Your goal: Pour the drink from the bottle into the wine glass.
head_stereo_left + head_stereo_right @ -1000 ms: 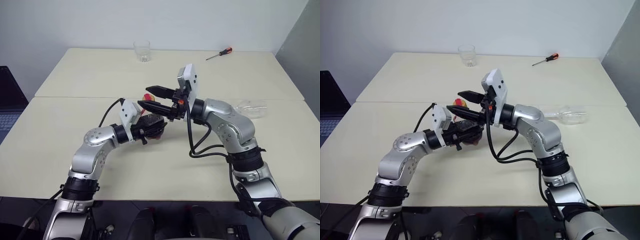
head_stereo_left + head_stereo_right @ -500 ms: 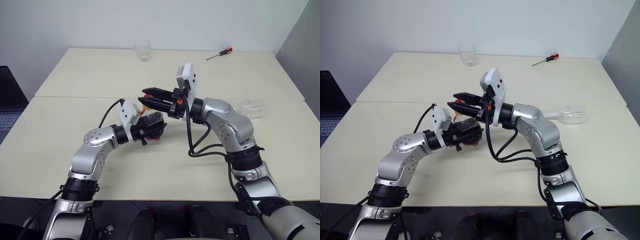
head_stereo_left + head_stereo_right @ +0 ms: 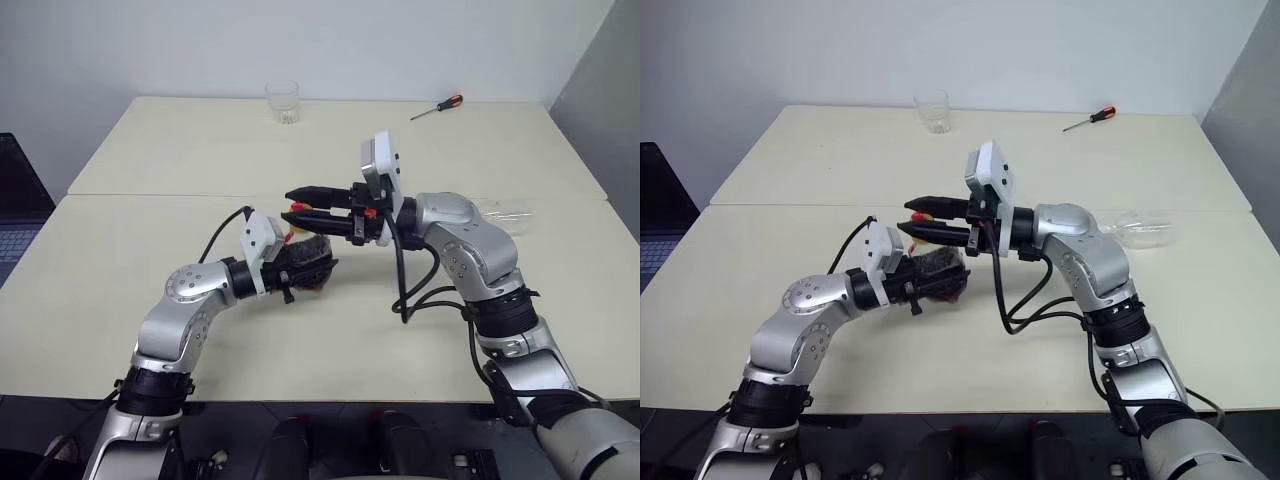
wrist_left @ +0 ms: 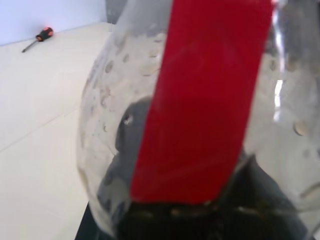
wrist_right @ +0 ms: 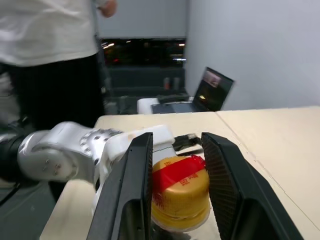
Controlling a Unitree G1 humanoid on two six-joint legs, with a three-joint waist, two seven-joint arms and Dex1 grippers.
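Holding the bottle in the left pincer, fingers clamped around the round belly, just above the table. Showing, in the left wrist view, the red strip running up the clear wall and the drink sitting dark in the low part of the belly. Reaching in from the opposite side with the right pincer, pointing roughly level toward the robot's left, directly above the left pincer. Straddling the yellow cap with the right fingers, one on each side, narrowed to the cap's width; touching or just short of it, impossible to say for certain from the right wrist view. Lying directly between and slightly below the right fingertips, the cap, with the bottle's long axis running up from the left pincer toward the right one and tilted a little. Judging the step in hand as unscrewing: right arm nearer the cap, left arm steadying the body against the twist. Lying on its side, the wine glass, on the table well behind the right pincer, beyond the right elbow. Standing well beyond both pincers, near the far table edge, a clear tumbler and a screwdriver.
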